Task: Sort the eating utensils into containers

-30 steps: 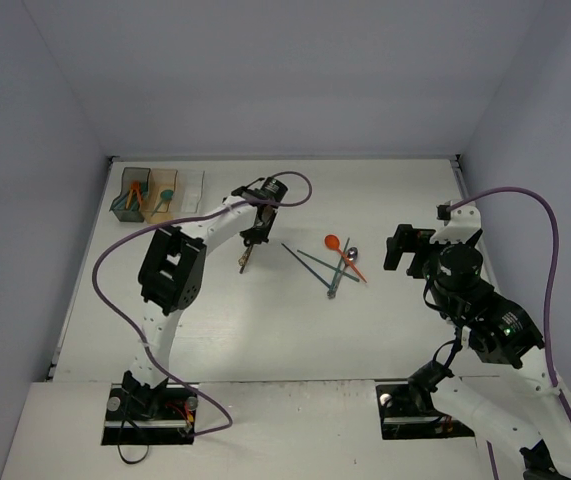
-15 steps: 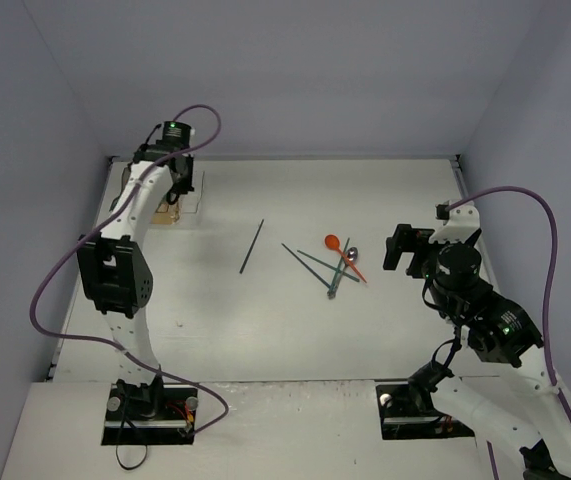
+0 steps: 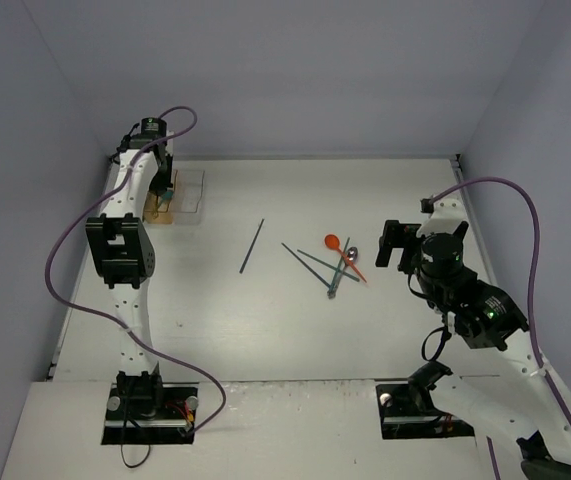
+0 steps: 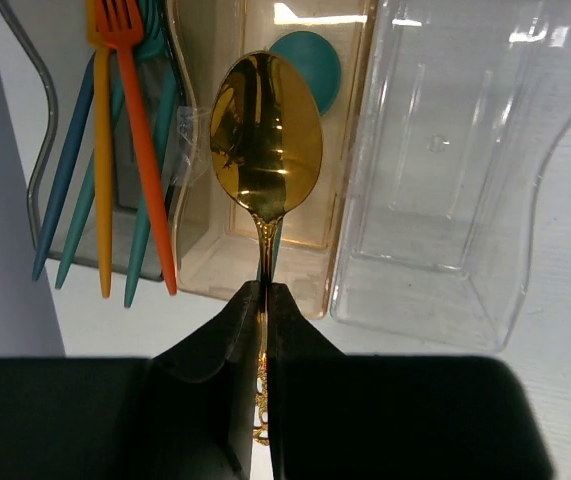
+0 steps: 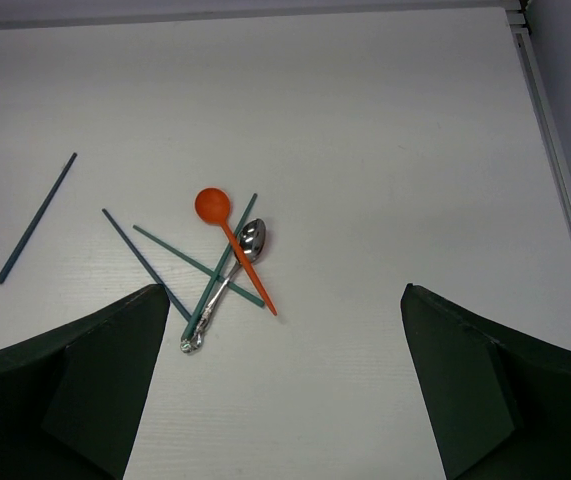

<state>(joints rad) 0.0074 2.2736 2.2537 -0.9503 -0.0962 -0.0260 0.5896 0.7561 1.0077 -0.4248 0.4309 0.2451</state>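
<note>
Pinching the handle of a gold spoon [image 4: 265,130], the left end effector [image 4: 263,300] held it over the amber bin [image 4: 337,205], while the right end effector [image 5: 283,295] hung spread wide and empty above loose utensils [image 5: 227,262].

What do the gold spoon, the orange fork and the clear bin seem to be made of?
Gold spoon: probably polished metal, perhaps plated; its bowl mirrors the surroundings.
Orange fork: likely matte plastic; flat, even colour without reflections.
Clear bin: seemingly glossy transparent plastic; the table shows through, with bright highlights.
</note>
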